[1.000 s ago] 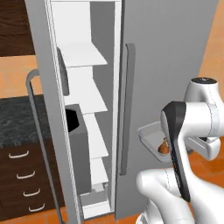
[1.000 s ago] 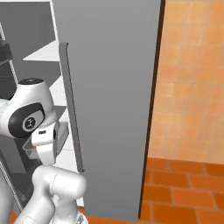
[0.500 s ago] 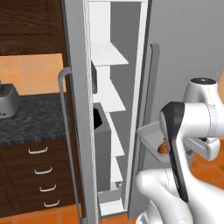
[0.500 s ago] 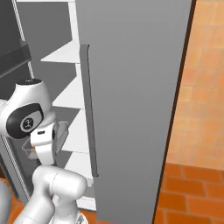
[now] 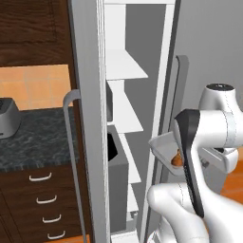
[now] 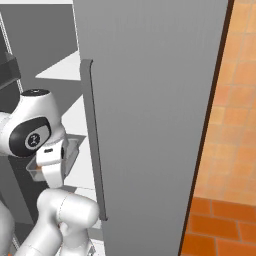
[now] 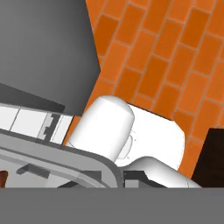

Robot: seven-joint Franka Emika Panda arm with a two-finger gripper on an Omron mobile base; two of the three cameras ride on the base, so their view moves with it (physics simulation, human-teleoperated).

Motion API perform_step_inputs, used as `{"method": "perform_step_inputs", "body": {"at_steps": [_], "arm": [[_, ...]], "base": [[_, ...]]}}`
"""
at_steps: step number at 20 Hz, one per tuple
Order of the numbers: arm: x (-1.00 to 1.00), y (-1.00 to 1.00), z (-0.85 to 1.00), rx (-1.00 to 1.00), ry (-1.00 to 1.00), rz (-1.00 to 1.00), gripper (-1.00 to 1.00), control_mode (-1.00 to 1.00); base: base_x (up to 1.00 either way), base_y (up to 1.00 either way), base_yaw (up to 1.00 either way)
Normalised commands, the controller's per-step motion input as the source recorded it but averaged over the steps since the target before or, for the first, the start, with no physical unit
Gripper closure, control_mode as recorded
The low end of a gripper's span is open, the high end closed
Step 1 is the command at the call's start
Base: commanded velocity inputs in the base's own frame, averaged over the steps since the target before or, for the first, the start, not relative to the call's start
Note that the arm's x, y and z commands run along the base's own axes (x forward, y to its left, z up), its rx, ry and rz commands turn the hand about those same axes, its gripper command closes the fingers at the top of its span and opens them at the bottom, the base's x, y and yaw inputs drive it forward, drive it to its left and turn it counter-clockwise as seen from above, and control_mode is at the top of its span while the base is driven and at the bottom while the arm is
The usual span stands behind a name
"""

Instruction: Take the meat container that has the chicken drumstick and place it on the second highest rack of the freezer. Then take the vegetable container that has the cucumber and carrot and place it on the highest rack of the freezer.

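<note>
Jaws clenched on the meat container (image 5: 163,148), a clear grey tray held up by the arm, right in front of the open freezer (image 5: 124,118). The chicken drumstick (image 5: 176,159) sits inside the tray (only an orange-brown bit shows past the dark arm link). In the right base view the tray (image 6: 70,151) pokes out beside the wrist, near the white shelves (image 6: 62,67). Freezer door (image 5: 85,118) stands open, left of the jaws.
</note>
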Motion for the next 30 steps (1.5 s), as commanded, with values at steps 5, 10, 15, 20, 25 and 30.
{"method": "perform_step_inputs", "body": {"at_steps": [5,10,15,20,25,30], "arm": [[0.0,0.0,0.0,0.0,0.0,0.0,1.0,1.0],[0.0,0.0,0.0,0.0,0.0,0.0,1.0,1.0],[0.0,0.25,0.0,0.01,0.0,-0.01,1.0,-1.0],[0.3,0.17,0.05,0.11,0.0,-0.06,1.0,-1.0],[0.41,0.17,0.01,0.14,0.0,-0.06,1.0,-1.0],[0.08,0.43,-0.02,0.03,0.0,-0.05,1.0,-1.0]], "base": [[0.0,0.0,0.02],[0.0,0.0,0.0],[0.0,0.0,0.0],[0.0,0.0,0.0],[0.0,0.0,0.0],[0.0,0.0,0.0]]}}
